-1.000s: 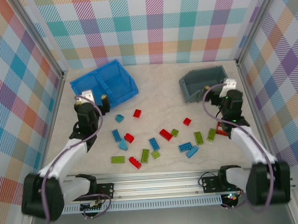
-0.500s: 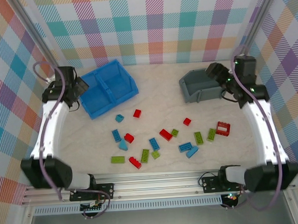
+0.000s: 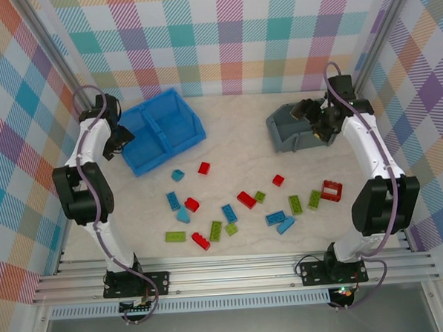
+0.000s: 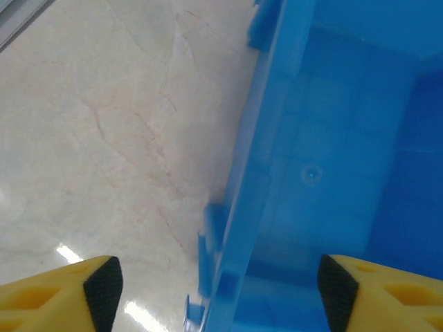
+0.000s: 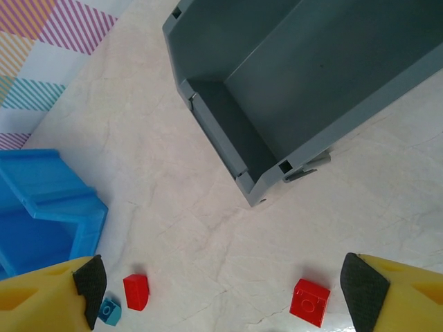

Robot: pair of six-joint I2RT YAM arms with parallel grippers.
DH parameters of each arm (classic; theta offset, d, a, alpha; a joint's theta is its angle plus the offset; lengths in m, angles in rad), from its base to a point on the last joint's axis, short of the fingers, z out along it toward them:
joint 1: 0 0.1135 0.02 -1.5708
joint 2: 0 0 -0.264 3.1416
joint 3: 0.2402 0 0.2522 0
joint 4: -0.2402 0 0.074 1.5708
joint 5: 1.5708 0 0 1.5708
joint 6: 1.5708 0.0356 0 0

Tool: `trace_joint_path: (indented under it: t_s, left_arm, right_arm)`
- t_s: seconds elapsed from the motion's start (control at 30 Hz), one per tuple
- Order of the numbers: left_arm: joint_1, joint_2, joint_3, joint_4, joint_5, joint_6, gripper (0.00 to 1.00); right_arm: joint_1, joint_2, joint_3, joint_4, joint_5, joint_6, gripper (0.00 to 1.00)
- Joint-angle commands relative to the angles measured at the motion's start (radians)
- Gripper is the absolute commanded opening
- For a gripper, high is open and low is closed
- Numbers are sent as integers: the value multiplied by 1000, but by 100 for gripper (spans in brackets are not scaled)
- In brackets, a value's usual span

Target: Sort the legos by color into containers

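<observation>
Eighteen legos [image 3: 246, 200] lay scattered on the surface [image 3: 235, 147] in front of the bins: six red, six green, six blue. Being light, rigid, slick plastic, they would likely take a pinch across their flat sides. The blue bin [image 3: 171, 128] and grey bin [image 3: 283, 133] looked empty. The left end effector [image 4: 214, 290] gaped astride the blue bin's wall, and the right end effector [image 5: 221, 287] gaped near the grey bin. Both held nothing.

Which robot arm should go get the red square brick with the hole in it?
The right arm. The red frame brick lies over on the right side, near the grey bin where the right tool hovers. The left tool is far across, astride a wall of the blue bin.
</observation>
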Motion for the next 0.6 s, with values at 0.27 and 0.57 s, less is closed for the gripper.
trace_joint_path:
  t_s: [0.27, 0.57]
  left_arm:
    - [13, 65, 0, 31, 25, 79, 37]
    - [-29, 68, 13, 107, 135, 168, 0]
  right_arm:
    - [-6, 65, 52, -75, 84, 6, 87]
    - [-51, 181, 75, -75, 126, 128, 81]
